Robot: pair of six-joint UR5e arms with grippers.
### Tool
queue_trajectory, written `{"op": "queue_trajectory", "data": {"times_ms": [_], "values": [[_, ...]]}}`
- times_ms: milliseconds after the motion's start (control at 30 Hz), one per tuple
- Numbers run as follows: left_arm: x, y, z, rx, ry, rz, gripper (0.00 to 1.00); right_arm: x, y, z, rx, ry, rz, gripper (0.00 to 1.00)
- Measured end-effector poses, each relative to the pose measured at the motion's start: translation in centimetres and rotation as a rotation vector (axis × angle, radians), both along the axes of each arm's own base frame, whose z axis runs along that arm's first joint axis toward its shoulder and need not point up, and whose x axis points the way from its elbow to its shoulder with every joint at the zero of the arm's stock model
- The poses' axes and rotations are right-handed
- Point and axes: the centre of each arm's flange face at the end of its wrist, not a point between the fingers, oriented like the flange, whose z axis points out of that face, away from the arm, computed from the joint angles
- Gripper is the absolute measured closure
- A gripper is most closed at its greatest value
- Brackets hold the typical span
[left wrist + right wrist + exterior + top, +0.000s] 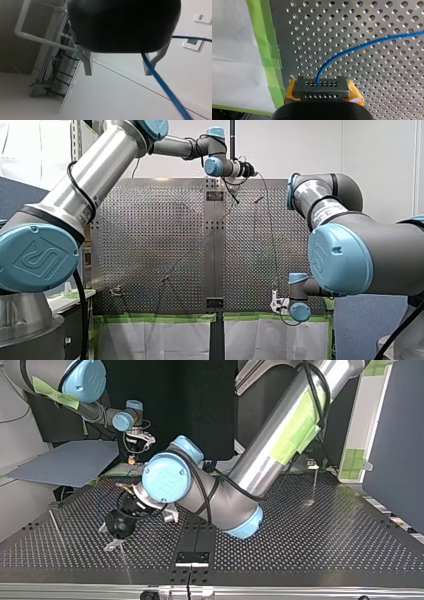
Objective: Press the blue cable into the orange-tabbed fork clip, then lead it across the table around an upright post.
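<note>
In the left wrist view my left gripper (pixel 118 73) is open. The blue cable (pixel 165 87) comes out from under its black body and runs past one finger (pixel 150 67), which does not clamp it. From the front, my left gripper (pixel 250 170) hangs high over the table's far edge, and the cable (pixel 272 235) drops from it towards my right gripper (pixel 274 302) at the near edge. In the right wrist view a black perforated block with orange tabs (pixel 322 87) sits right ahead of that wrist, and the cable (pixel 352 50) rises out of it across the perforated table (pixel 374 82).
An upright post (pixel 315 485) stands at the top view's right and a thin rod (pixel 55 522) leans at its left. Green tape (pixel 268 50) lines the table's edge beside the block. My left arm (pixel 225 495) stretches high across the table's middle.
</note>
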Motion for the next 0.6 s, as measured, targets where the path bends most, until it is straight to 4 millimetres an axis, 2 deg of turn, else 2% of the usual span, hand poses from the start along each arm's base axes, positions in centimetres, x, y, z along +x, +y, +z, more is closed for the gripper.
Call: {"op": "queue_trajectory", "data": {"times_ms": [233, 600], "values": [[0.5, -0.2, -2.4, -0.055, 0.045, -0.004, 0.00, 0.1, 0.0, 0.0, -0.001, 0.000, 0.001, 1.00], [1.0, -0.3, -2.1, -0.103, 0.018, 0.049, 0.00, 0.2, 0.1, 0.0, -0.002, 0.002, 0.004, 1.00]]}}
